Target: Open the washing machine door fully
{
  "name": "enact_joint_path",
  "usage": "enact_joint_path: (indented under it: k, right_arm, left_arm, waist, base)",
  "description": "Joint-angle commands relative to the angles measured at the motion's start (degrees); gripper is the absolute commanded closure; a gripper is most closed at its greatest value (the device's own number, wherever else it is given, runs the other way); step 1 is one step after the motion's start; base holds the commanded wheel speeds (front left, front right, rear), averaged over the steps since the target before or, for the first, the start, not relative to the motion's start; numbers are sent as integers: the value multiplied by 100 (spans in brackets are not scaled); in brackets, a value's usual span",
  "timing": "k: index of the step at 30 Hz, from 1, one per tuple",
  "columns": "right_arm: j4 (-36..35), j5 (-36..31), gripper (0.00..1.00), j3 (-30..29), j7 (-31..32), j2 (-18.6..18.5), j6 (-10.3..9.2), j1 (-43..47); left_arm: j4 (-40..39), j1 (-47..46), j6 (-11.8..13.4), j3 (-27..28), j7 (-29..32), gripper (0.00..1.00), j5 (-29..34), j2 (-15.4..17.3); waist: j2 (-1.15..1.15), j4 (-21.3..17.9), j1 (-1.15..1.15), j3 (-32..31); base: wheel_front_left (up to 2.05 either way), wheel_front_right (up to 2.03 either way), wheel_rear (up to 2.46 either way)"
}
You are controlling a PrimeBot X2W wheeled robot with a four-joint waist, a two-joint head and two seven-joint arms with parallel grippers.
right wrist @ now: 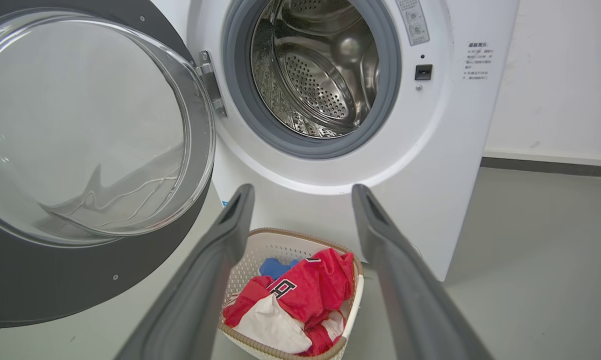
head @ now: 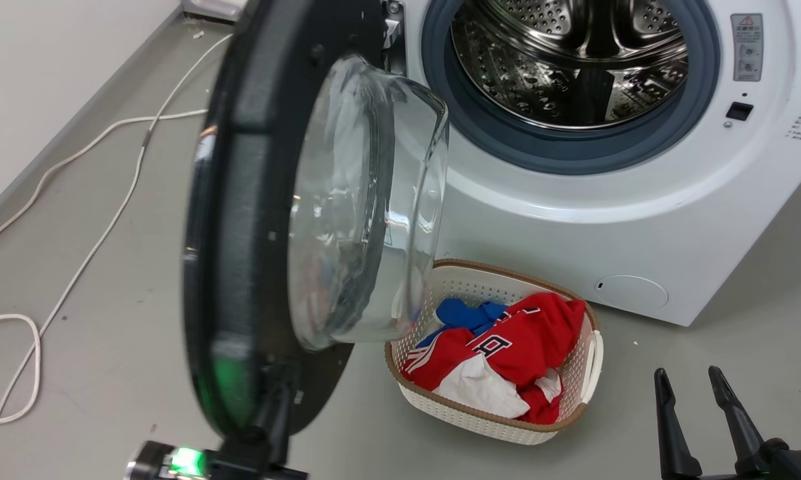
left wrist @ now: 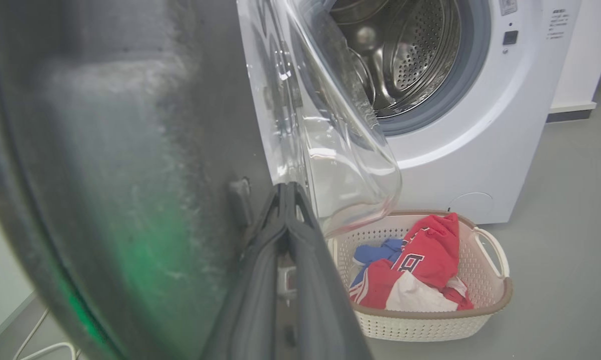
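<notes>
The washing machine door (head: 240, 233) stands swung out from the white machine (head: 574, 227), nearly edge-on in the head view, its clear glass bowl (head: 367, 200) bulging toward the drum. My left gripper (head: 282, 393) is shut with nothing between its fingers, which lie against the door's lower inner face. In the left wrist view the door (left wrist: 105, 150) is close on the left and the gripper (left wrist: 286, 189) ends beside the bowl. The right gripper (head: 697, 380) hangs open at the lower right, away from the door. The right wrist view has the door (right wrist: 80, 285) at the left, with the gripper (right wrist: 300, 192) empty.
A white woven basket (head: 592, 360) with red, blue and white clothes sits on the floor before the machine, just right of the door. White cables (head: 107, 227) trail over the grey floor at the left, near a wall. The steel drum (head: 567, 60) is exposed.
</notes>
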Motion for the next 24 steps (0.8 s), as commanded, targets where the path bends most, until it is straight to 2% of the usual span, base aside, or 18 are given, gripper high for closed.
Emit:
enact_joint_path:
  k: [1, 13, 24]
  right_arm:
    - [-13, -36, 0, -1, -12, 11, -1, 7]
    - [-49, -160, 0, -8, -12, 11, -1, -176]
    - [-90, -323, 0, -55, -12, 11, -1, -371]
  left_arm:
    - [2, 46, 52, 79, 15, 100, -29, 42]
    - [120, -198, 338, 1232, -4, 100, -381, 522]
    - [550, -762, 233, 2159, 3, 100, -778, 797]
  waist:
    - [0, 17, 0, 17]
    - [0, 30, 0, 298]
    - [0, -95, 0, 674]
  base:
    - [0, 0, 0]
    - [0, 0, 0]
    - [0, 0, 0]
